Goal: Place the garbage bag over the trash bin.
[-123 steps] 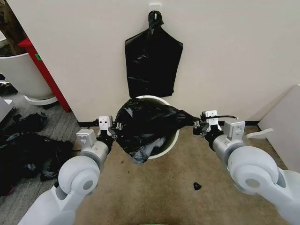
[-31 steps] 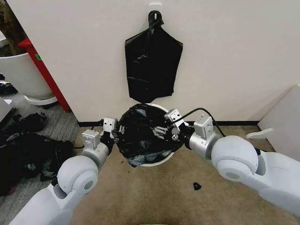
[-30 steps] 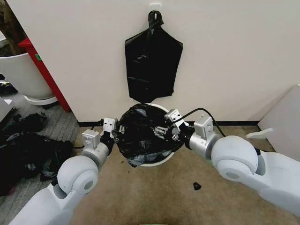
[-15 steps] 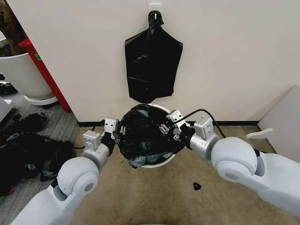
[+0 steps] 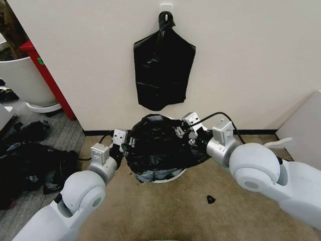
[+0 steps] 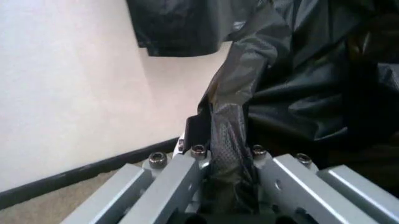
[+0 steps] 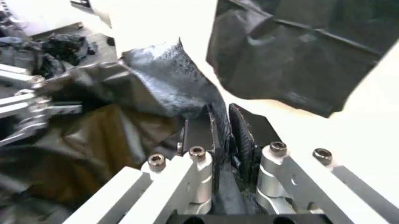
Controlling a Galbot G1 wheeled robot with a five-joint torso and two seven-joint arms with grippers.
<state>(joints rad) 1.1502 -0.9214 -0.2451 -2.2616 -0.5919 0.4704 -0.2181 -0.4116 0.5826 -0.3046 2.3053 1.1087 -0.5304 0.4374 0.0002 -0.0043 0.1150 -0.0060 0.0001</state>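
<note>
Both arms at the wall, working the garbage bag [image 5: 160,145] between them. Left gripper [image 5: 126,142] clamped on the bag's near-left hem; the left wrist view shows film pinched flat between its fingers [image 6: 187,175]. Right gripper [image 5: 186,131] likewise closed on a fold of plastic at the far-right hem, toward the wall. The bag spans from one gripper to the other, mouth stretched crosswise, ballooned over the trash bin [image 5: 168,175], which sits directly below both grippers (only a sliver of cream rim peeks out at the front).

Judgement: the hem lies above the rim, so seating it calls for a downward pull. Right gripper sits higher and has farther to drop.

A spare black bag [image 5: 163,68] hangs on the wall beyond the grippers.
</note>
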